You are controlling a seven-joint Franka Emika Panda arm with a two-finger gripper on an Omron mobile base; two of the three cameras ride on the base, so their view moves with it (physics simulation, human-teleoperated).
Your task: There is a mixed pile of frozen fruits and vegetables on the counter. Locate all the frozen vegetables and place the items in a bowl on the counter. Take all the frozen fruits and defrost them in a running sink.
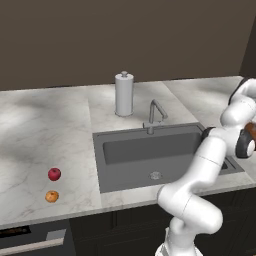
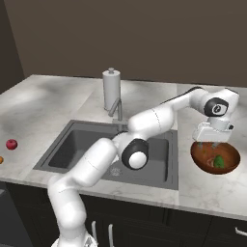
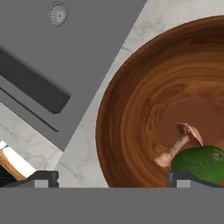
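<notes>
Gripper: the gripper [image 2: 212,143] is hung just above the bowl [image 2: 199,155], fingers spread wide and pointed down; nothing is held between them.
Fingers: in the hand view the two tips [image 3: 40,178] are seen far apart at the bottom edge, with the bowl's wall between them.
Bowl: set on the counter [image 2: 202,188] just right of the sink [image 2: 58,152]; its wood grain is seen up close in the hand view.
Mushroom: the mushroom [image 3: 180,144] is lying on its side in the bowl, stem toward the near wall.
Green piece: the green piece [image 3: 200,161] is resting in the bowl, touching the mushroom.
Apple: the apple [image 1: 54,174] is left on the counter, well to the left of the sink.
Orange: the orange [image 1: 52,196] is lying just in front of the apple, near the counter's edge.
Sink: the drain [image 1: 156,175] is visible in the basin, and the faucet [image 1: 155,114] stands behind it.
</notes>
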